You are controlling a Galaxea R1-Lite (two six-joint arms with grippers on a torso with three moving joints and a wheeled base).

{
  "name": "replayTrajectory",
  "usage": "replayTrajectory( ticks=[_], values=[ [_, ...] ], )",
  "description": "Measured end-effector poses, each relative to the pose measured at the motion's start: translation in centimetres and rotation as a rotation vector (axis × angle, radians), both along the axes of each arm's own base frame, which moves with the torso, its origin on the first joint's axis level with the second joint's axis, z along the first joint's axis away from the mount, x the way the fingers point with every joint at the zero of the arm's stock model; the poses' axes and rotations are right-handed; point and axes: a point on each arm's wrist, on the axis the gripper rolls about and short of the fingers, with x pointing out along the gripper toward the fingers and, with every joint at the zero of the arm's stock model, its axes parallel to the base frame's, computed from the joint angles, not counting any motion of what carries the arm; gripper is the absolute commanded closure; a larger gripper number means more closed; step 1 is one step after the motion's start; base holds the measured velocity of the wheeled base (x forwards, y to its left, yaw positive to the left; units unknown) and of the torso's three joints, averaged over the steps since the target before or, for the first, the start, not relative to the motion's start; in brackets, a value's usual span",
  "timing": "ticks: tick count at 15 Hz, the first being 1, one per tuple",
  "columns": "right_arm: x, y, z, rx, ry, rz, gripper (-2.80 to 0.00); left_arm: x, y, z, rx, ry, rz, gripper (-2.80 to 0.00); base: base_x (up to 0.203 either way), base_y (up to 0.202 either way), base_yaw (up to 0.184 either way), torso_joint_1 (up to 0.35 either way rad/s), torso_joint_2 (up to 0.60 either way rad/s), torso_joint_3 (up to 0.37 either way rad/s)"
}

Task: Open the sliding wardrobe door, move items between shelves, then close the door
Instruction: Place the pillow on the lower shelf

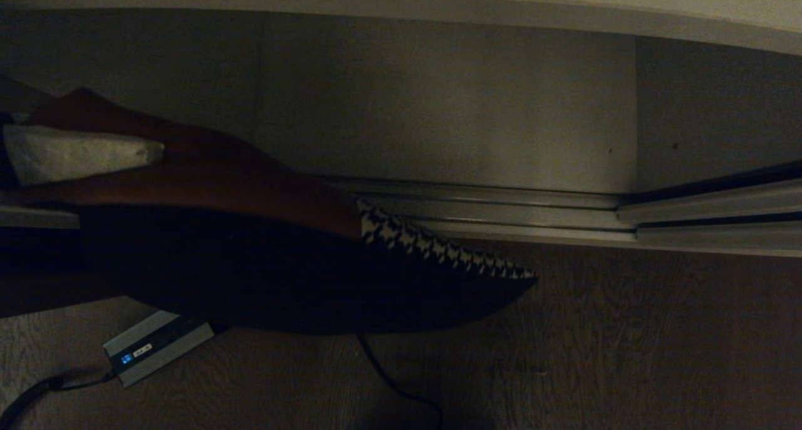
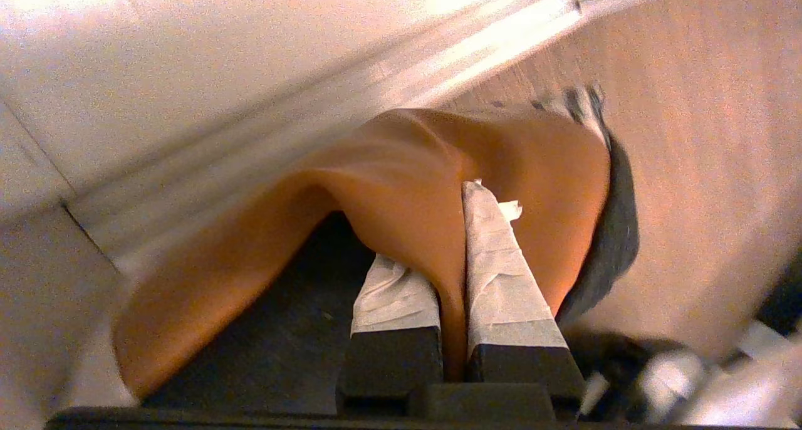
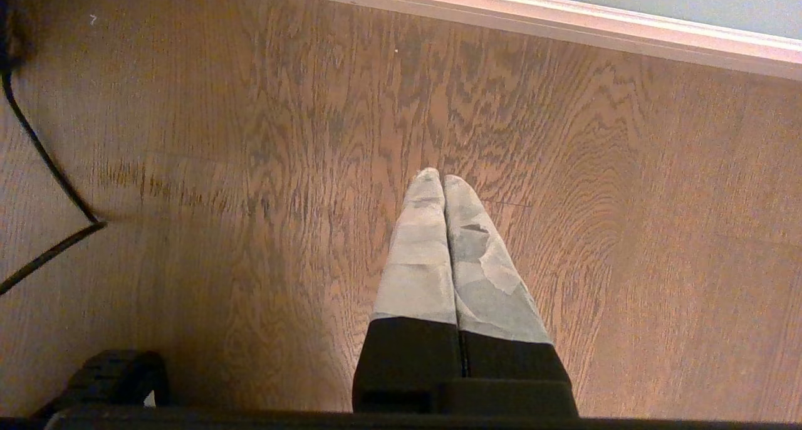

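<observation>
The cushion [image 1: 250, 198] hangs tilted at the left, brown on top, with a houndstooth corner [image 1: 438, 242] and a black underside, over the wardrobe's bottom rails and the floor. My left gripper [image 2: 451, 235] is shut on a fold of its brown fabric [image 2: 401, 185]. One taped finger [image 1: 75, 154] shows in the head view, and fabric hides the other fingertip. Behind the cushion lies the pale bottom shelf [image 1: 451, 104] of the open wardrobe. A strip of the grey-green sliding wardrobe door [image 3: 664, 0] shows above the floor. My right gripper [image 3: 442, 180] hangs shut and empty over the wooden floor.
Metal sliding rails [image 1: 501, 212] run along the wardrobe's foot. A small grey box with a blue light [image 1: 156, 348] lies on the wooden floor [image 1: 626, 342] below the cushion, with black cables [image 1: 395, 380] trailing from it. Another cable [image 3: 44, 167] crosses the floor near the right arm.
</observation>
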Motion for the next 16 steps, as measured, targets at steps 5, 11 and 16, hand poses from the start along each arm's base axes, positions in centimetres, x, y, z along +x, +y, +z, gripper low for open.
replayTrajectory(
  ticks=[5, 11, 16],
  values=[
    [0.0, 0.0, 0.0, 0.000, 0.000, 0.000, 0.00, 2.7, -1.1, 0.3, 0.029, -0.044, -0.041, 0.00, 0.000, 0.000, 0.000, 0.000, 0.00, 0.000],
    [0.0, 0.0, 0.0, 0.000, 0.000, 0.000, 0.00, 5.8, -4.2, -0.4, 0.007, -0.078, -0.027, 0.00, 0.000, 0.000, 0.000, 0.000, 0.00, 0.000],
    [0.0, 0.0, 0.0, 0.000, 0.000, 0.000, 0.00, 5.1, -7.0, -2.1, -0.021, 0.022, -0.036, 0.00, 0.000, 0.000, 0.000, 0.000, 0.00, 0.000]
  ],
)
